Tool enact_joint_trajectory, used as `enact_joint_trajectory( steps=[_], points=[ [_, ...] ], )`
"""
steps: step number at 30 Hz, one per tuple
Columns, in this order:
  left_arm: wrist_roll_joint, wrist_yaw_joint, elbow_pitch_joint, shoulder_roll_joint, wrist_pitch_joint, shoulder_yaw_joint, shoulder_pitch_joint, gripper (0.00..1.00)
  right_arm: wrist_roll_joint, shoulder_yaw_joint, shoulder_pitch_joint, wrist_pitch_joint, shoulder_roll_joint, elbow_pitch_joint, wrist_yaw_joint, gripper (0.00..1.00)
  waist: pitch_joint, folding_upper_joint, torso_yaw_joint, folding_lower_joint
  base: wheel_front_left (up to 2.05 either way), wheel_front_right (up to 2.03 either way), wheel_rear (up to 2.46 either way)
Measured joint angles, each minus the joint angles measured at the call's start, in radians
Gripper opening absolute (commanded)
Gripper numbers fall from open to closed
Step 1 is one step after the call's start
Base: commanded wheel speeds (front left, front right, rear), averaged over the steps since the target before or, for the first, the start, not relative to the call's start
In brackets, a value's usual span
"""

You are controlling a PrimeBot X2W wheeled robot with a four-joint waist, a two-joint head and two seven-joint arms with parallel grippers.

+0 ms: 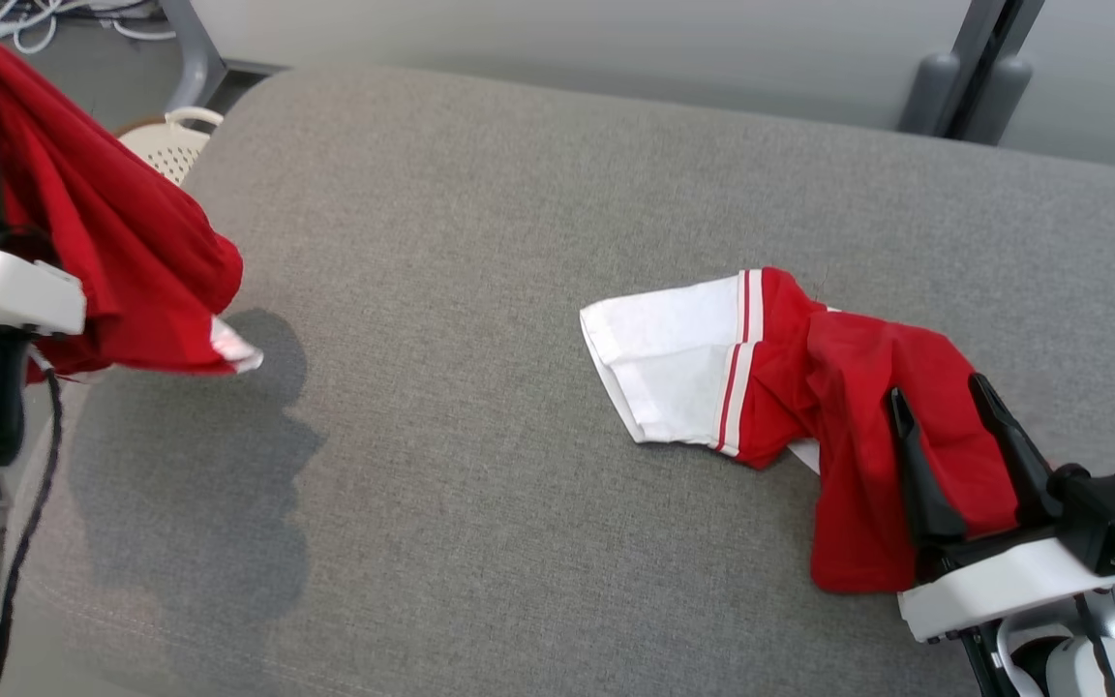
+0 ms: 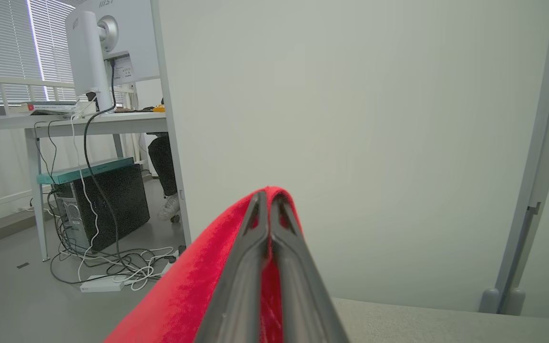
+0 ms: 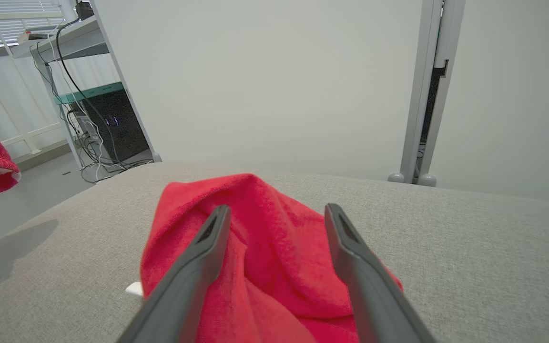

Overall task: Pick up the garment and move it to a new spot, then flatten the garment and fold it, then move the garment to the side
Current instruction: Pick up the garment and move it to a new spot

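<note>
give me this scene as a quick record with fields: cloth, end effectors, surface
surface: grey padded top
left end effector: shut on a red cloth, held up off the surface at the left
right end effector: open, over the red end of the garment
garment: red and white, crumpled, lying at the right
task stage: not yet flattened or folded
</note>
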Motion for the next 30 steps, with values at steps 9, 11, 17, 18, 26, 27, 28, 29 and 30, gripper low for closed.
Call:
enact_joint_trajectory(
  steps=[9,11,17,18,26,27,28,29,30],
  points=[
    [-0.019,-0.046,0.345,0.011,-0.152,0.061,-0.112,0.0,-0.016,0.002,-0.036,0.058,-0.022,-0.063,0.0,1.0,0.108,0.0,-0.023,0.0,0.0,0.0,0.0],
    [-0.025,-0.057,0.383,0.006,-0.16,0.065,-0.128,0.0,-0.016,0.005,-0.042,0.067,-0.026,-0.069,0.0,1.0,0.118,0.0,-0.028,0.0,0.0,0.0,0.0],
    [-0.048,-0.115,0.63,-0.036,-0.181,0.084,-0.175,0.0,-0.019,0.017,-0.077,0.096,-0.045,-0.101,0.0,1.0,0.179,0.0,-0.061,0.0,0.0,0.0,0.0],
    [-0.053,-0.121,0.669,-0.048,-0.182,0.087,-0.176,0.0,-0.019,0.018,-0.08,0.097,-0.046,-0.105,0.0,1.0,0.188,0.0,-0.068,0.0,0.0,0.0,0.0],
    [-0.087,-0.157,0.802,-0.125,-0.184,0.153,-0.161,0.16,-0.011,0.007,-0.094,0.103,-0.047,-0.112,0.0,1.0,0.225,0.0,-0.113,0.0,0.0,0.0,0.0],
    [-0.088,-0.158,0.798,-0.133,-0.184,0.172,-0.154,0.6,-0.011,0.003,-0.095,0.097,-0.046,-0.112,0.0,1.0,0.222,0.0,-0.114,0.0,0.0,0.0,0.0],
    [-0.082,-0.158,0.792,-0.133,-0.184,0.181,-0.147,1.0,-0.011,0.001,-0.095,0.096,-0.046,-0.112,0.0,1.0,0.219,0.0,-0.114,0.0,0.0,0.0,0.0],
    [-0.071,-0.159,0.776,-0.132,-0.184,0.193,-0.138,1.0,-0.011,-0.001,-0.095,0.094,-0.044,-0.11,0.0,1.0,0.214,0.0,-0.114,0.0,0.0,0.0,0.0],
    [-0.065,-0.159,0.751,-0.133,-0.184,0.218,-0.125,1.0,-0.011,-0.001,-0.096,0.088,-0.042,-0.105,0.0,1.0,0.209,0.0,-0.114,0.0,0.0,0.0,0.0]
  ],
)
